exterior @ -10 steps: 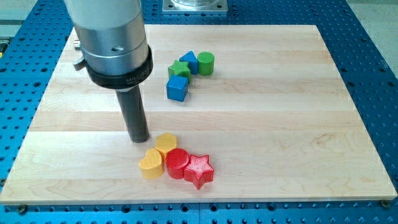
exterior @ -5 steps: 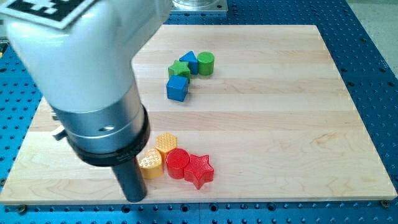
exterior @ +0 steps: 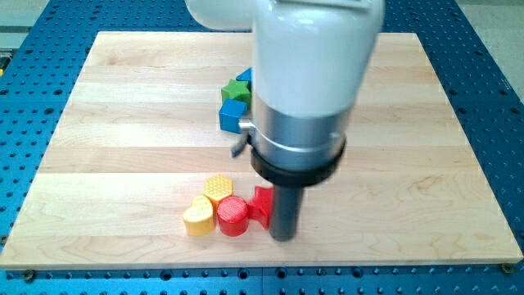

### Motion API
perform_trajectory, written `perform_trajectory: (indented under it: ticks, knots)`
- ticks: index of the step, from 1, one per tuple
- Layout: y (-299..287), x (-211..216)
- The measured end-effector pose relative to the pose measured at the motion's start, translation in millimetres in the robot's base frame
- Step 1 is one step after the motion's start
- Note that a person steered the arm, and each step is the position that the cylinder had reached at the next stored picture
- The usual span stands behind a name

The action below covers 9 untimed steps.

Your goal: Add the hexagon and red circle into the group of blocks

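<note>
The yellow hexagon [exterior: 219, 188] and the red circle [exterior: 232, 215] lie near the view's bottom centre, touching each other. A yellow heart [exterior: 197, 216] sits at the circle's left. A red star [exterior: 261, 203] sits at the circle's right, partly hidden by the rod. My tip [exterior: 283, 236] rests on the board just right of the red star. The far group shows a blue cube [exterior: 232, 116], a green block [exterior: 234, 91] and a blue block [exterior: 244, 78]; the arm hides the rest of it.
The arm's grey and white body [exterior: 303, 74] covers the board's upper middle. The wooden board [exterior: 426, 164] sits on a blue perforated table [exterior: 499, 82].
My tip has swung from the board's bottom left, below the yellow heart, across to the right side of the red star. The red star has turned and moved a little toward the back; the other blocks near the bottom look unmoved.
</note>
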State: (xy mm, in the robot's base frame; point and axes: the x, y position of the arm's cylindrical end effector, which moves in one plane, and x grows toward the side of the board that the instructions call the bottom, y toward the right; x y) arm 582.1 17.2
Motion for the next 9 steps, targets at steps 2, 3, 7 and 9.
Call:
perform_trajectory:
  ticks: [2, 3, 7, 9]
  knots:
    - [-3.4, -17.1]
    - [29.6, 27.2]
    - [-78.4, -36.1]
    - [-83.6, -84.0]
